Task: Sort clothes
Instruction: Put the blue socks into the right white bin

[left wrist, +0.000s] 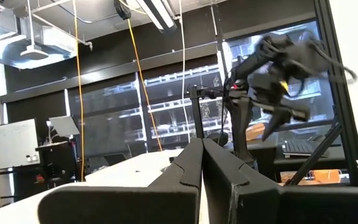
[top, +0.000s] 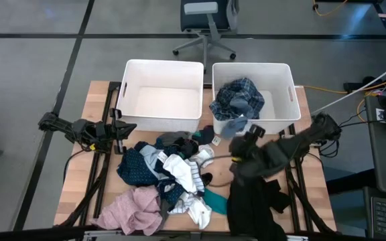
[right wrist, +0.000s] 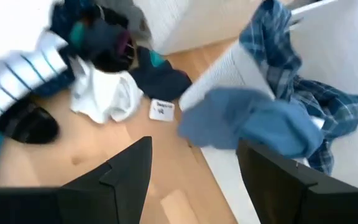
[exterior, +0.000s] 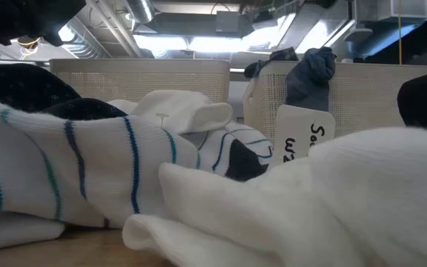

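Note:
The clothes lie in a mixed pile (top: pixel 173 171) at mid-table: navy, striped white, teal, a pink garment (top: pixel 136 211) and a black garment (top: pixel 253 201). A blue plaid garment (top: pixel 238 97) lies in the right white tub (top: pixel 253 65). A plain blue piece (right wrist: pixel 253 121) hangs over that tub's near rim. The left tub (top: pixel 163 63) holds nothing. My right gripper (top: pixel 250 134) (right wrist: pixel 194 180) hovers open above the table just in front of the right tub, with nothing between its fingers. My left gripper (top: pixel 127 127) (left wrist: pixel 202 162) waits shut at the table's left edge.
Striped white socks (exterior: pixel 87 163) fill the low view, with both tubs behind them. A small white label (right wrist: pixel 161 110) lies on the wood near the right tub. Bare wood (top: pixel 79 181) shows at the table's left. An office chair (top: pixel 206 20) stands beyond the far edge.

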`<action>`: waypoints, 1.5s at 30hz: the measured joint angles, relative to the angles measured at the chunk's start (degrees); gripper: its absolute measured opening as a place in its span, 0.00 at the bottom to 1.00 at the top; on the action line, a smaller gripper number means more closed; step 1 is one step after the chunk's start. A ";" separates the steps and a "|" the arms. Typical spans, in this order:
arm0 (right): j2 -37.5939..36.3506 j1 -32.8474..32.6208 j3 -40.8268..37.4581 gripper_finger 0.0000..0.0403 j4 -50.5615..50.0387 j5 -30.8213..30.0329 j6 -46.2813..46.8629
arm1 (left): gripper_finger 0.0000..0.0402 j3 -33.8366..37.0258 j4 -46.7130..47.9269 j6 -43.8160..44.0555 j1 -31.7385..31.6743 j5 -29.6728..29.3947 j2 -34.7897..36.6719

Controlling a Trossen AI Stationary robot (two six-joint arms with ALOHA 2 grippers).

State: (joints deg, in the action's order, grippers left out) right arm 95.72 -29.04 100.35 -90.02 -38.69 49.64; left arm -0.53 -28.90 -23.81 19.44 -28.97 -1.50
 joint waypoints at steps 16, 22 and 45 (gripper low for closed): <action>0.00 -3.21 -24.19 0.59 1.91 -20.88 11.49 | 0.00 0.02 -0.01 1.55 0.00 -0.01 0.00; 0.00 -0.64 -28.70 0.59 4.81 -23.93 11.54 | 0.00 0.02 -0.03 1.33 0.00 -0.01 0.00; 0.02 5.81 -24.83 0.08 0.75 -27.77 8.56 | 0.00 0.02 -0.09 1.28 0.00 -0.02 0.00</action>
State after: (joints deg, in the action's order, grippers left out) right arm 95.74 -23.22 75.52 -89.27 -66.46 58.20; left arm -0.51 -28.99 -22.52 19.44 -28.99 -1.49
